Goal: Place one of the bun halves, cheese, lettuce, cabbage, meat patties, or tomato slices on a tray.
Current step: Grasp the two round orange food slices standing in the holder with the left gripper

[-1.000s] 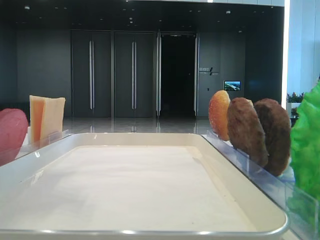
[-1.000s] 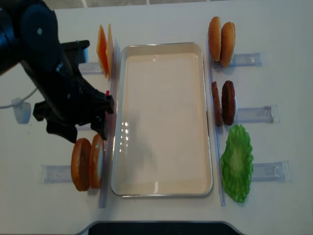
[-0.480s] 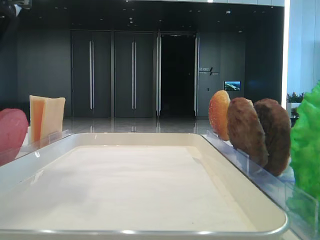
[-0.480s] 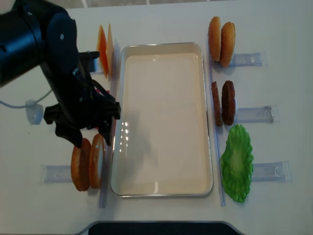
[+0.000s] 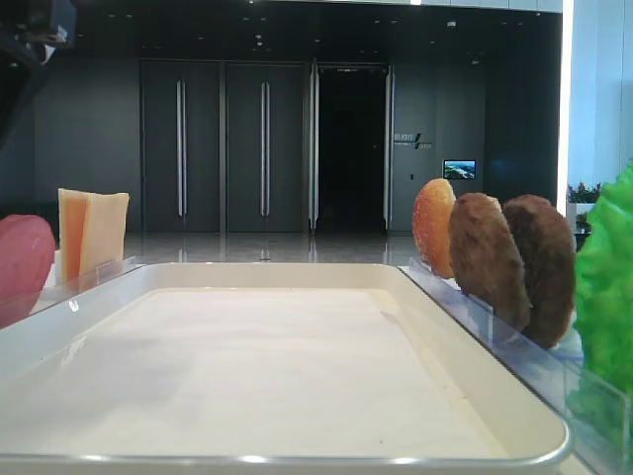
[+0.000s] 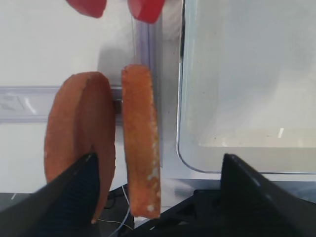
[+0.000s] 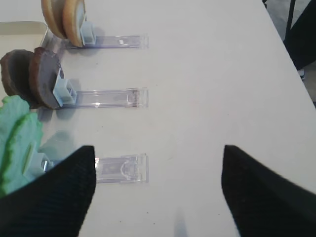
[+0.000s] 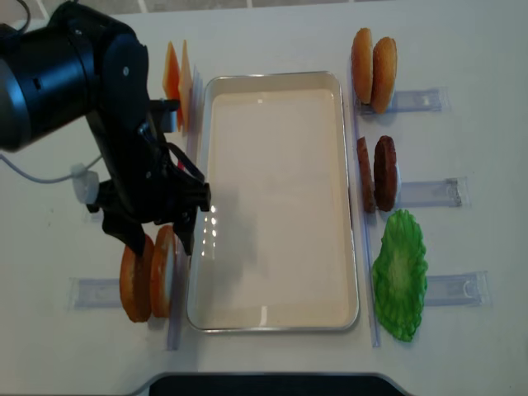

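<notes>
My left gripper (image 8: pixel 161 239) (image 6: pixel 159 163) hangs open over two bun halves (image 8: pixel 148 276) standing on edge left of the cream tray (image 8: pixel 272 198). The inner bun half (image 6: pixel 140 143) stands between its fingers, and the outer half (image 6: pixel 74 128) partly overlaps the left finger (image 6: pixel 64 197). Tomato slices (image 6: pixel 145 7) (image 5: pixel 22 262) stand just beyond. Cheese (image 8: pixel 177 82) is at the far left; more bun halves (image 8: pixel 373 58), meat patties (image 8: pixel 377 173) and lettuce (image 8: pixel 400 272) line the tray's right side. No cabbage shows. My right gripper (image 7: pixel 158 153) is open over bare table.
Clear plastic holders (image 8: pixel 429 192) (image 7: pixel 106 98) carry the food on both sides of the tray. A white cable (image 8: pixel 41 177) trails left of the arm. The table's right edge (image 7: pixel 291 74) runs close to the right gripper. A dark base (image 8: pixel 264 384) sits at the near edge.
The left arm has lowered, bringing its open fingers down around the left bun halves. Nothing else has moved.
</notes>
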Controlling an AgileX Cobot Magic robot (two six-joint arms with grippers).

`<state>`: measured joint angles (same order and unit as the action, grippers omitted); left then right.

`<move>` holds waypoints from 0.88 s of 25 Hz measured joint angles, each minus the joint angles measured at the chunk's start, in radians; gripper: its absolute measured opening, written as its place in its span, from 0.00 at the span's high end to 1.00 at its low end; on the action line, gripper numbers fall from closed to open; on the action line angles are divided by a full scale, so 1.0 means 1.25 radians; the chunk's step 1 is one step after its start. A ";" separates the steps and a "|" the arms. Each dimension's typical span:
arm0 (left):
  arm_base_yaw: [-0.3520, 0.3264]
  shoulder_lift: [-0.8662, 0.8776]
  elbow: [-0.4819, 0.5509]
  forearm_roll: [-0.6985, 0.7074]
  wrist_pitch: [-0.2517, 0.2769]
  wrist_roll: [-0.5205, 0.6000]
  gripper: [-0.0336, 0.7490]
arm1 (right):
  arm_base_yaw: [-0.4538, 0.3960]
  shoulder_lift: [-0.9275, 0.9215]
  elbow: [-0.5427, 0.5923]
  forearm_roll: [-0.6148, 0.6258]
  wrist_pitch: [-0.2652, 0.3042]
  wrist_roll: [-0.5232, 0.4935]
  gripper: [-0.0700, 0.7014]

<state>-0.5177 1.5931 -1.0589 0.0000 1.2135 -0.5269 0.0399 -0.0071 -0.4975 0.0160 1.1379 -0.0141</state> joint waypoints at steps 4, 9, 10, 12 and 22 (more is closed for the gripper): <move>0.000 0.001 0.000 0.000 0.000 0.005 0.22 | 0.000 0.000 0.000 0.000 0.000 0.000 0.22; 0.000 0.024 0.000 0.000 0.000 0.009 0.22 | 0.000 0.000 0.000 0.000 0.000 0.000 0.22; 0.000 0.028 0.000 0.000 -0.001 0.011 0.22 | 0.000 0.000 0.000 0.000 0.000 0.000 0.22; 0.000 0.037 0.000 0.000 -0.001 0.022 0.22 | 0.000 0.000 0.000 0.000 0.000 0.000 0.22; 0.000 0.049 0.000 -0.021 -0.001 0.063 0.28 | 0.000 0.000 0.000 0.000 0.000 0.000 0.22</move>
<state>-0.5177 1.6543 -1.0589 -0.0267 1.2125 -0.4483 0.0399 -0.0071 -0.4975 0.0160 1.1379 -0.0141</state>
